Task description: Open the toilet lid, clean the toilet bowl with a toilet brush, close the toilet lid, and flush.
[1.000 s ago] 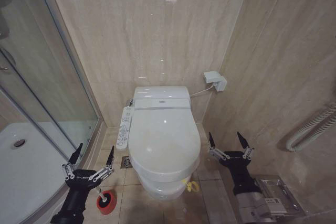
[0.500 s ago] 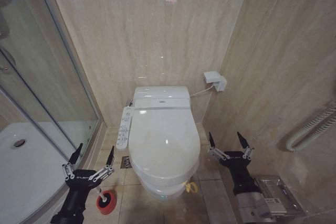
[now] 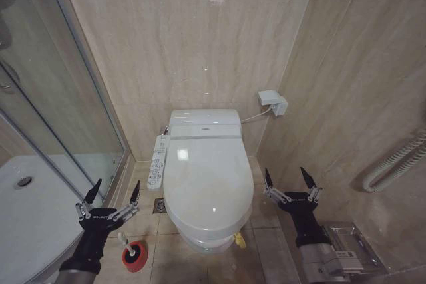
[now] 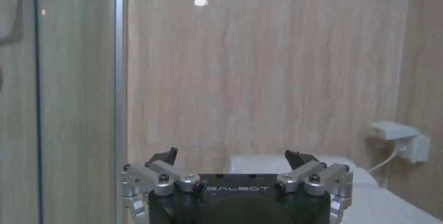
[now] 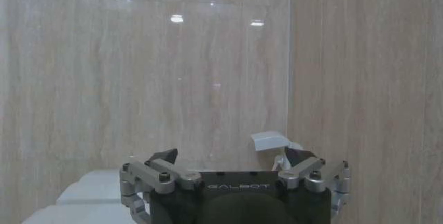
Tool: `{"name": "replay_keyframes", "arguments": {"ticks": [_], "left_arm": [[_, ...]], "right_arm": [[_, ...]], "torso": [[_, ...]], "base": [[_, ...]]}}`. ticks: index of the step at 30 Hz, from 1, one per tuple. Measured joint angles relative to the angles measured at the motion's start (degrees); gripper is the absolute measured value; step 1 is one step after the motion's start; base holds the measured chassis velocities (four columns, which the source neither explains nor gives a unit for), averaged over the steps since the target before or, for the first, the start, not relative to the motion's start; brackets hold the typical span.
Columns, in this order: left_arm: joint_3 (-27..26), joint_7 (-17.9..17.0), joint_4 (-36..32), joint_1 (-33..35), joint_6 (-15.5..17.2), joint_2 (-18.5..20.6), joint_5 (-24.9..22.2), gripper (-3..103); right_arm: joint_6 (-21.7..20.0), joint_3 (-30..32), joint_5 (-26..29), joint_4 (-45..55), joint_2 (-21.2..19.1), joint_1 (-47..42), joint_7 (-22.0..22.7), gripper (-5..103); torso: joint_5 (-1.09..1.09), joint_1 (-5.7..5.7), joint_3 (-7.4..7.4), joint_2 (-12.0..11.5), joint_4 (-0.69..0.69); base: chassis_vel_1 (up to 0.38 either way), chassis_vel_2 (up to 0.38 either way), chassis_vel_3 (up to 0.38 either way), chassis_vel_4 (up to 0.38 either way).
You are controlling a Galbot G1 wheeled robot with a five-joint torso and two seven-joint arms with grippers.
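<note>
Beige tiled walls back the glossy white toilet lid [image 3: 208,181], lying closed.

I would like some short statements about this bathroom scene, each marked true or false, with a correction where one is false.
1. The toilet lid is closed over the bowl. True.
2. The left gripper holds the toilet brush. False: it is open and hovers above the brush, which stands in its red holder cup on the floor.
3. The right gripper is open, beside the toilet on the robot's right. True.
4. The yellow ribbon hangs at the back of the lid, near the wall. False: it is at the lid's front edge.
</note>
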Motion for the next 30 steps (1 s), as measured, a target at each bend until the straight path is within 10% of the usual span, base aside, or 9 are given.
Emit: {"name": "replay_keyframes", "arguments": {"ticks": [4, 14, 30], "left_arm": [[-1.62, 0.68, -0.04, -1.11, 4.04, -0.27, -2.28, 100], [-8.28, 6.63, 11.8, -8.94, 0.16, 4.67, -7.33, 101], [-1.32, 9.69, 30.19, -24.59, -3.5, 14.19, -13.05, 94]], "right_arm": [[0.0, 0.0, 0.0, 0.0, 0.01, 0.0, 0.0, 100], [-0.01, -0.01, 0.01, 0.0, -0.01, 0.01, 0.01, 100], [0.0, -0.01, 0.01, 0.0, 0.0, 0.01, 0.01, 100]], "torso": [[0.0, 0.0, 0.0, 0.0, 0.01], [-0.01, 0.0, 0.01, -0.01, 0.01], [-0.01, 0.0, 0.0, -0.01, 0.0]], "base": [[0.0, 0.0, 0.0, 0.0], [0.0, 0.0, 0.0, 0.0], [0.0, 0.0, 0.0, 0.0]]}}
